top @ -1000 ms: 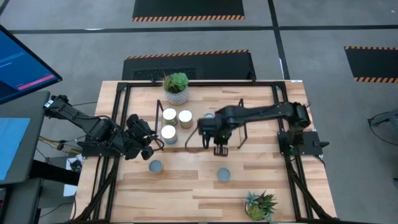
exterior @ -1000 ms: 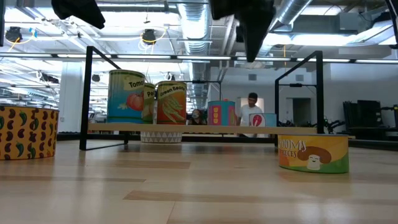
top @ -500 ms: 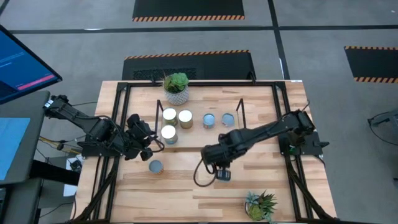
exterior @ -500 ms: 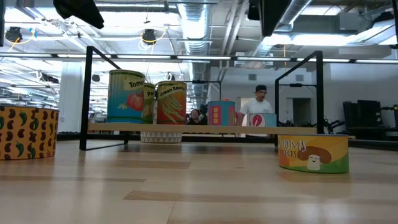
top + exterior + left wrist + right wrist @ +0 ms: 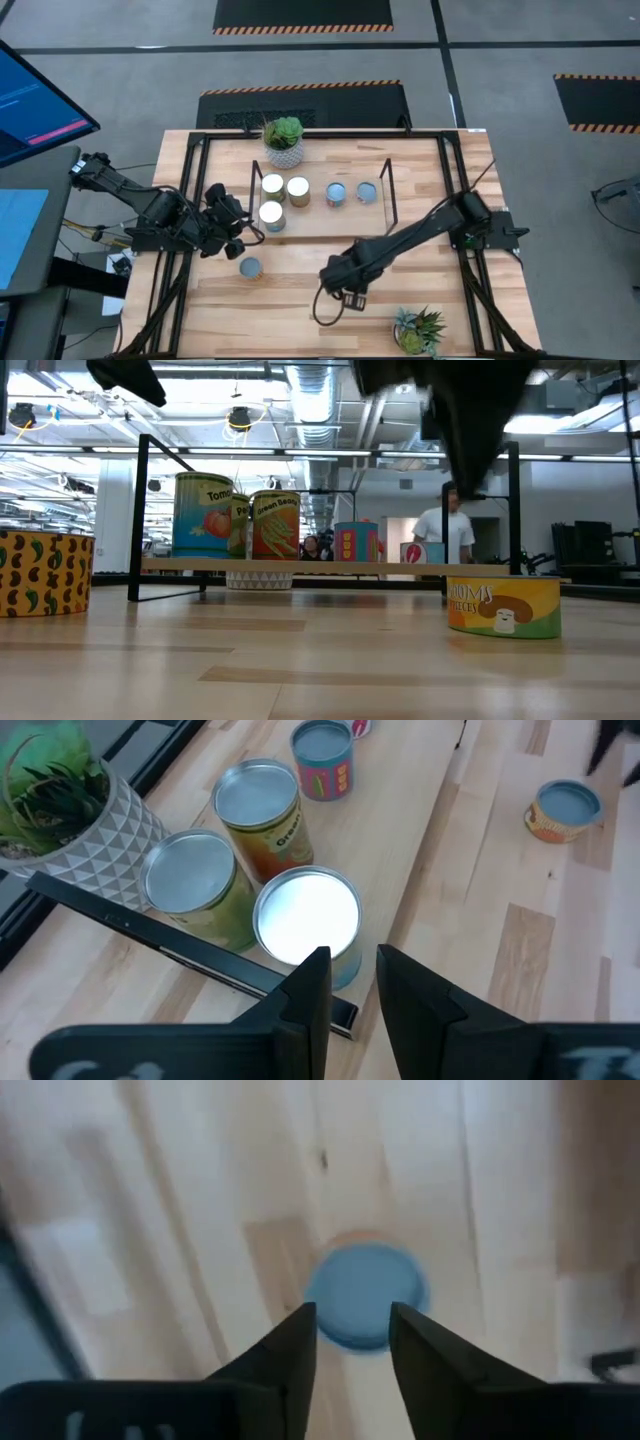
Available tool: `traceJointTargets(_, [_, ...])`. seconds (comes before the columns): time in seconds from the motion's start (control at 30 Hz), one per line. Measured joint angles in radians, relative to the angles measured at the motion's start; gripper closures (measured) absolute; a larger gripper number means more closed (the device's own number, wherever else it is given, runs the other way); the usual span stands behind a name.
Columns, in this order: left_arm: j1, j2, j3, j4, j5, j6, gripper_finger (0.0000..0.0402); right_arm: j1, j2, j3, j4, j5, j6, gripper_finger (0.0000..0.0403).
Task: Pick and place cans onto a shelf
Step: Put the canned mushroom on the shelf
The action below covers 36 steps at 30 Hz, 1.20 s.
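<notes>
**Desk:** Where is the right gripper [image 5: 345, 296]?

**Photographer:** Over the front part of the bench [image 5: 230, 310]. The right arm reaches in a long diagonal from its base at the right edge. Seen from above, it hides the mushroom-label can [image 5: 503, 607]. From table height, the dark fingers hang above that can, with a gap of air between them. The can stands upright on the bare wood, in front of the shelf [image 5: 330, 222] and apart from it.

**Desk:** Are the fingers closed?

**Photographer:** No. The right wrist camera shows them spread, with the can's blue lid framed between them and nothing clamped.

**Desk:** And the left gripper [image 5: 245, 232]?

**Photographer:** It waits at the left end of the shelf. Its fingers are a narrow slot apart and grip nothing. Its own camera looks down on the white-topped can [image 5: 307, 920] just past the fingertips.

**Desk:** What is on the shelf?

**Photographer:** Five cans, all upright. The white-topped can makes a tight group with two pale-lidded cans [image 5: 285, 187] at the left end. Two blue-lidded cans [image 5: 352, 192] stand side by side toward the right end.

**Desk:** Anything else on the wood?

**Photographer:** A bean-patterned can [image 5: 250, 267] sits alone in front of the shelf's left end. A succulent in a white pot [image 5: 284, 140] is behind the shelf. A spiky plant [image 5: 420, 330] is at the front right corner. A person [image 5: 450, 530] is visible in the room behind.
</notes>
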Motion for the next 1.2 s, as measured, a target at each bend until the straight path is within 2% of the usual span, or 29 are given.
traceJointTargets(0.23, [0.000,0.000,0.000,0.000,0.016,-0.005,0.0329,-0.009,0.078,0.002,0.007,0.020,-0.078,0.0245])
traceJointTargets(0.43, [0.000,0.000,0.000,0.002,0.016,-0.008,0.0329,-0.034,0.077,-0.043,0.055,0.090,-0.120,0.0259])
traceJointTargets(0.73, [0.000,0.000,0.000,0.003,0.030,-0.017,0.0329,-0.051,0.078,-0.136,0.048,0.049,-0.214,0.0276])
traceJointTargets(1.2, [0.000,0.000,0.000,0.002,0.022,-0.017,0.0329,-0.066,0.073,-0.069,-0.025,0.053,-0.234,0.0280])
